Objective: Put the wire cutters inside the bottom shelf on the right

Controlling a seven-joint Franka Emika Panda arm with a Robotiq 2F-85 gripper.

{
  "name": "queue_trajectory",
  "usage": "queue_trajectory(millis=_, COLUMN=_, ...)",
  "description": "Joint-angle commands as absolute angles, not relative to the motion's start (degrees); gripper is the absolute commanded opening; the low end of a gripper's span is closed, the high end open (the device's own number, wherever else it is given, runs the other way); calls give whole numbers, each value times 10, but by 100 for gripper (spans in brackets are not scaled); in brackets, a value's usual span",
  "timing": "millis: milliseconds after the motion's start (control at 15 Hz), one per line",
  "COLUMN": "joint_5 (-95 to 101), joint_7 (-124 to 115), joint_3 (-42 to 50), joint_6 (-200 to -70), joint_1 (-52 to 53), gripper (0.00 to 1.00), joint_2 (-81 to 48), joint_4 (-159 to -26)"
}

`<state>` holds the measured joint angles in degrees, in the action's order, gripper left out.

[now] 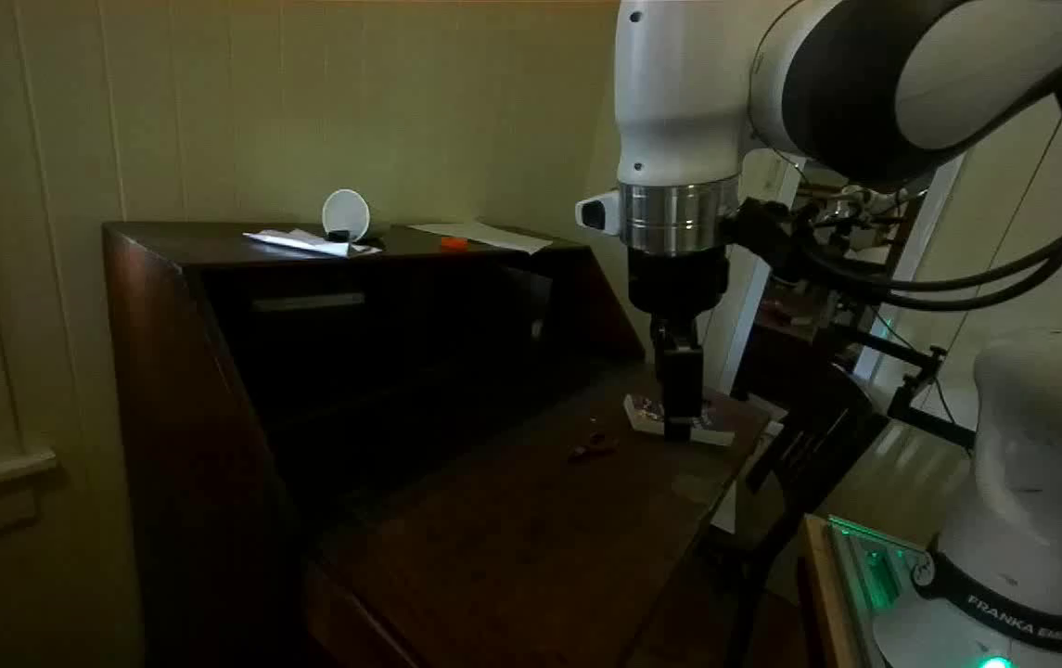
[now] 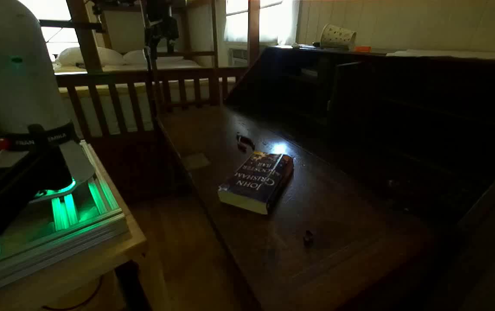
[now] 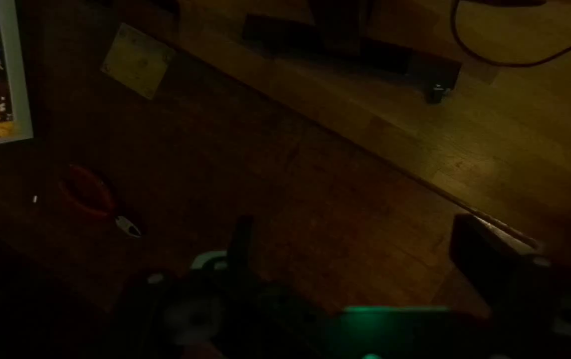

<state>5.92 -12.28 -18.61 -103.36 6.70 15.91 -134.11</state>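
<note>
The wire cutters lie on the desk's fold-down top, beside the end of a book. In the wrist view the cutters (image 3: 98,202) show reddish-orange handles and a pale metal tip, to the left of the jaws. They are small and dark in both exterior views (image 1: 594,447) (image 2: 245,141). My gripper (image 3: 352,222) is open, with nothing between its fingers, above the desk top near its edge. In an exterior view the gripper (image 1: 679,427) points down and overlaps the book. The desk's shelves (image 2: 429,138) are in deep shadow; the bottom right shelf cannot be made out clearly.
A thick book (image 2: 253,181) lies on the desk top (image 1: 493,557). A small dark item (image 2: 308,238) lies nearer the camera, and a pale square patch (image 3: 138,61) near the edge. A small door (image 2: 344,88) stands among the shelves. Papers (image 1: 484,237) and a pot (image 2: 337,38) sit on top.
</note>
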Motion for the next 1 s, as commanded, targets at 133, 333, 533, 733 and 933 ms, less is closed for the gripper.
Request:
queue_trajectory(millis=133, joint_5=63, joint_7=-127, joint_3=-170, joint_6=-1031, joint_1=84, gripper=100, joint_2=157, joint_4=-1340)
queue_trajectory(millis=333, joint_5=63, joint_7=-127, joint_3=-170, joint_6=-1031, joint_1=84, gripper=100, joint_2=157, joint_4=-1340)
queue_trajectory(millis=533, joint_5=107, joint_7=-70, joint_3=-142, joint_6=-1085, joint_1=70, gripper=100, joint_2=171, joint_4=-1378)
queue_trajectory(millis=733, joint_5=195, joint_7=9, joint_3=-90, joint_6=-1199, joint_1=47, gripper=100, joint_2=172, joint_4=-1430)
queue_trajectory(millis=933, joint_5=249, joint_7=96, joint_3=-25, joint_6=-1341, joint_1=14, gripper=100, joint_2=157, joint_4=-1469)
